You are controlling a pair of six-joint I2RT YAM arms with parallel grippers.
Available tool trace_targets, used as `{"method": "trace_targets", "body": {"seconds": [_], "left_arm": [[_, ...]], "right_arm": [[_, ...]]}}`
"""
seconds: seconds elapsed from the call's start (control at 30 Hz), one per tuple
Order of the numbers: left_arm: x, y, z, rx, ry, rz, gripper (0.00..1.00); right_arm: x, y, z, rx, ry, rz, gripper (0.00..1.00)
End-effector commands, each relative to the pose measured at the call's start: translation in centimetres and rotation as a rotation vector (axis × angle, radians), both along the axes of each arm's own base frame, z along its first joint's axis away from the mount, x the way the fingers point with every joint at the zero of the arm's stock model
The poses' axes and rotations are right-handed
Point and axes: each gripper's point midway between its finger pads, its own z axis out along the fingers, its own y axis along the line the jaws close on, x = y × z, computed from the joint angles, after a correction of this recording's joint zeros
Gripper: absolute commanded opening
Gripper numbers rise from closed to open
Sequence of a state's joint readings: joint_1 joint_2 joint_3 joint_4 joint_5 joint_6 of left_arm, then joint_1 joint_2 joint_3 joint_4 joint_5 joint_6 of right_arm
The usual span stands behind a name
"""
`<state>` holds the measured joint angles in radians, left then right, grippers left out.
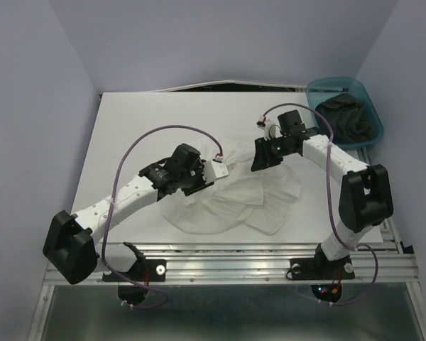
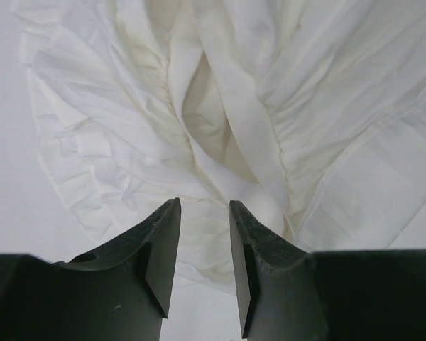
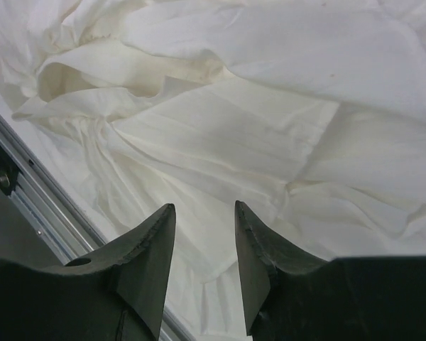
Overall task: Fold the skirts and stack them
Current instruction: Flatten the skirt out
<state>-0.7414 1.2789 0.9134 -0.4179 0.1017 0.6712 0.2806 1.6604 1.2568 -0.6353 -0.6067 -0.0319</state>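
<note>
The white skirt is spread, crumpled, just ahead of the tips of the left gripper and right gripper. Its long axis is laid roughly along the line between them. Both are held partly open, with nothing gripped.

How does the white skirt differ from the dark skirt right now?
The white skirt lies spread, rumpled, on the table; the dark skirt sits bunched inside the teal bin at the far right. The white skirt shows pleats; the dark skirt's detail is too small to tell. Both are unfolded cloth.
</note>
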Motion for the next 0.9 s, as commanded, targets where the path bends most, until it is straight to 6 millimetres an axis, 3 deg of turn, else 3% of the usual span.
{"method": "trace_targets", "body": {"seconds": [0.0,0.1,0.23,0.4,0.53,0.63,0.83,0.87], "left_arm": [[-1.3,-1.1,2.7,-0.132,0.096,0.026,0.45],[-1.4,-1.6,1.9,-0.145,0.148,0.058,0.46],[-2.4,-1.7,-0.3,-0.12,0.249,0.072,0.48],[-2.4,-1.3,-1.7,-0.094,0.272,0.112,0.52],[-2.2,-0.1,-4.1,0.001,0.285,0.156,0.52],[-2.1,0.2,-4.7,0.02,0.286,0.167,0.51],[-1.7,1.3,-6.8,0.104,0.288,0.214,0.31],[-1.5,1.4,-6.8,0.109,0.281,0.226,0.22]], "right_arm": [[0.4,2.4,-1.1,0.012,-0.005,0.037,0.43],[-0.4,2.1,-3.7,-0.026,0.043,0.036,0.42],[-0.8,1.2,-5.4,-0.077,0.06,0.023,0.41],[-1.6,0.3,-6.5,-0.122,0.077,0.015,0.39],[-2.5,-0.7,-7.7,-0.172,0.096,0.012,0.35],[-3.2,-1.3,-8.2,-0.197,0.108,0.012,0.34],[-4.9,-2.5,-9.5,-0.242,0.14,0.014,0.31],[-5.0,-2.6,-9.6,-0.248,0.138,0.014,0.29]]}}
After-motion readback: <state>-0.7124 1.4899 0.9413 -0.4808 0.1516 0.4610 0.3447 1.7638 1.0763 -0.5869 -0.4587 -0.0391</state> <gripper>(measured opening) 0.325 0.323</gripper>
